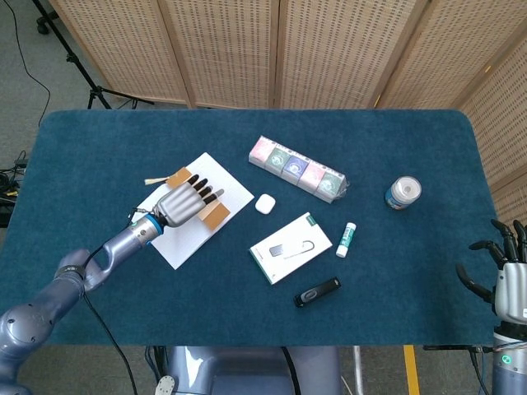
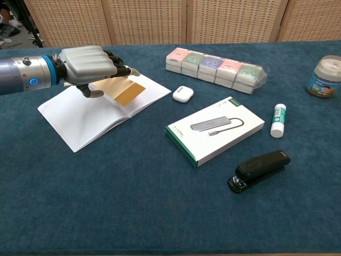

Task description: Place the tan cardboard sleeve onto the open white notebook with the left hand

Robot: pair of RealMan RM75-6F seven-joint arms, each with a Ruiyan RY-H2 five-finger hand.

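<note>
Nearest, at the right edge of the blue felt-covered desk (image 1: 99, 148), the right hand (image 1: 510, 280) hangs with its fingers spread, holding nothing. A black stapler (image 2: 259, 170) lies near the front, and just beyond it a white rectangular box with a green edge (image 2: 214, 129) with a small white glue stick (image 2: 278, 120) to its right. On the left, the left hand (image 2: 90, 66) holds the flat tan cardboard sleeve (image 2: 121, 90) over the open white lined notebook (image 2: 104, 105), fingers laid across the top of the sleeve and thumb beneath; the sleeve's right end is at the notebook's fold. A small white earbud case (image 2: 182, 94) sits right of the notebook. Farther back lies a row of pastel wrapped packets (image 2: 215, 69), with a blue-labelled jar (image 2: 324, 76) at far right.
</note>
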